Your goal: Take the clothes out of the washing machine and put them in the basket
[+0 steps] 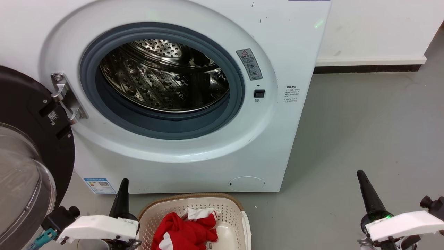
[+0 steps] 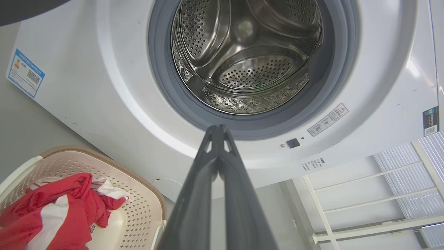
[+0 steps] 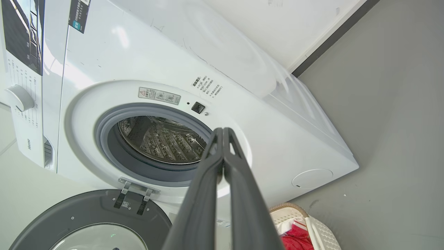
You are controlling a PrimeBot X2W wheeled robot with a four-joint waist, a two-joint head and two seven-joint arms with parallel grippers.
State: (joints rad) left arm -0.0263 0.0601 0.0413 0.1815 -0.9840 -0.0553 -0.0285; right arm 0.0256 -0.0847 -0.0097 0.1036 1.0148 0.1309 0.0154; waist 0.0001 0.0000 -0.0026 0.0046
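Left pincer (image 2: 218, 129) and right pincer (image 3: 222, 130) hang closed and empty, the clothes (image 1: 184, 233) lie in the basket (image 1: 194, 196) before the washing machine (image 1: 194, 158), whose drum (image 1: 163, 85) looks bare, so we judge only backing off remains.

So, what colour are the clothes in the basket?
Bright red with white patches; the clothes show best in the left wrist view.
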